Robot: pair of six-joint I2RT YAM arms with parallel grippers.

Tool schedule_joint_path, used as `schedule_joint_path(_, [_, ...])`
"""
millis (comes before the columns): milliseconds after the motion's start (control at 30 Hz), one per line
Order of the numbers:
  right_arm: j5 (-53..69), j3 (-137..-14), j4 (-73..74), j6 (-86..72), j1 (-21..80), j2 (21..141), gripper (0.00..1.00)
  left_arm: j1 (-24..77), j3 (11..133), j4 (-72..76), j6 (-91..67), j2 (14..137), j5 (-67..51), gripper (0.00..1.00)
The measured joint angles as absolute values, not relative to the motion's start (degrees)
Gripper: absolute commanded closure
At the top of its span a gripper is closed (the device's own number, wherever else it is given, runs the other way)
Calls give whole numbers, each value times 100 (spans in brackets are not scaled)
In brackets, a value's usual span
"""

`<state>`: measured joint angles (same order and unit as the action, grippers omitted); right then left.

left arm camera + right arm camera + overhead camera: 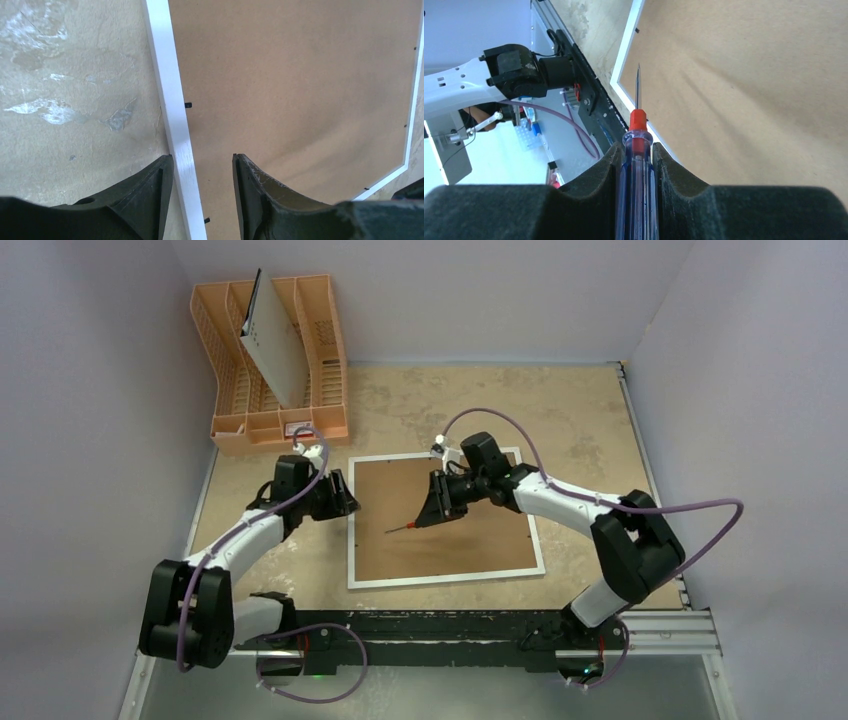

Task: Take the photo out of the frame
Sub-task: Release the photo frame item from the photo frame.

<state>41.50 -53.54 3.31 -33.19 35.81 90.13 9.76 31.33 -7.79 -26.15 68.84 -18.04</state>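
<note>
The frame (480, 540) lies face down on the table, its brown fibreboard back up inside a narrow white border (172, 90). The photo is hidden under the back. My left gripper (348, 502) is open at the frame's left edge; in the left wrist view (202, 160) one finger is outside the white border and the other over the brown back. My right gripper (432, 512) hovers over the middle of the back, shut on a screwdriver (638, 120) with a clear blue handle, red collar and thin shaft pointing towards the left border (405, 527).
An orange plastic rack (325, 340) stands at the back left and holds a grey-white board with small holes (272, 345). Small black tabs (188, 105) sit along the inside of the frame's border. A black mounting rail (480, 625) runs along the near edge.
</note>
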Motion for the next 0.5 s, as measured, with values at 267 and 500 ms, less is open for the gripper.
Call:
schedule_joint_path(267, [4145,-5378,-128,-3800,4115,9638,100,976,3087,-766,-2641,7238,-1865,61])
schedule_joint_path(500, [4101,-5474,-401,-4178,4171,10031,100,976,3030,-825,-2589,7411,-1791,62])
